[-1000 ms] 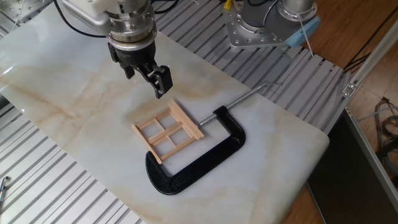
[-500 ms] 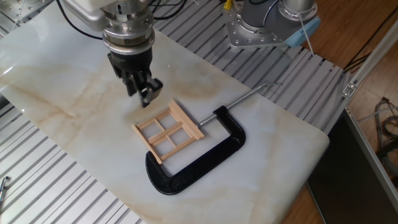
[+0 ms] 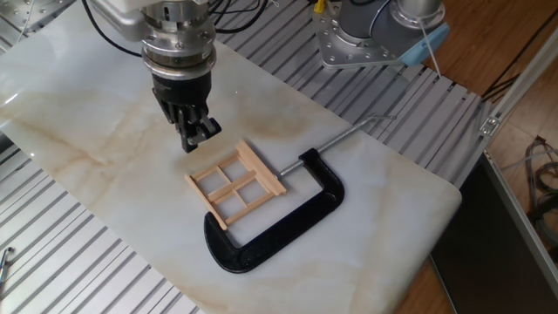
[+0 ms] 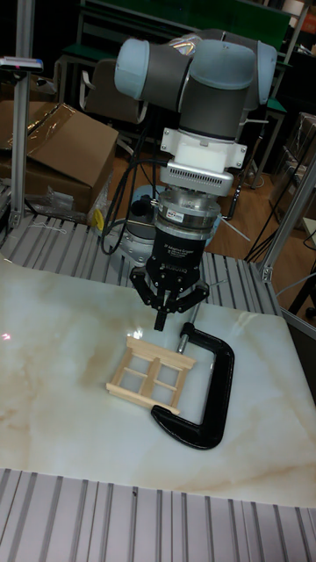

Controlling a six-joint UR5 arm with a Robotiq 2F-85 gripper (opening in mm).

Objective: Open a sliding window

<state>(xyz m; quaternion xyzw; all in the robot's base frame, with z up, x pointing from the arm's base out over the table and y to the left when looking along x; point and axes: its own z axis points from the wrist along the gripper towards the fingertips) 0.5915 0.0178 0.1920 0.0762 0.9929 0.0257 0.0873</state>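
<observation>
Jaws looked closed, fingers together, gripping nothing; gripper (image 3: 197, 135) pointed down, hanging above the marble table (image 3: 96, 113) just off the window's far edge, not touching it; window (image 3: 234, 184) lay flat on the table, pale wood, four panes, one side rail against the clamp's screw end; black C-clamp (image 3: 288, 222) lay flat wrapping the window's near corner, silver rod (image 3: 344, 137) sticking out toward the table edge; in the tall view gripper (image 4: 161, 318) sat directly behind window (image 4: 149, 377), clamp (image 4: 211, 386) to its right.
</observation>
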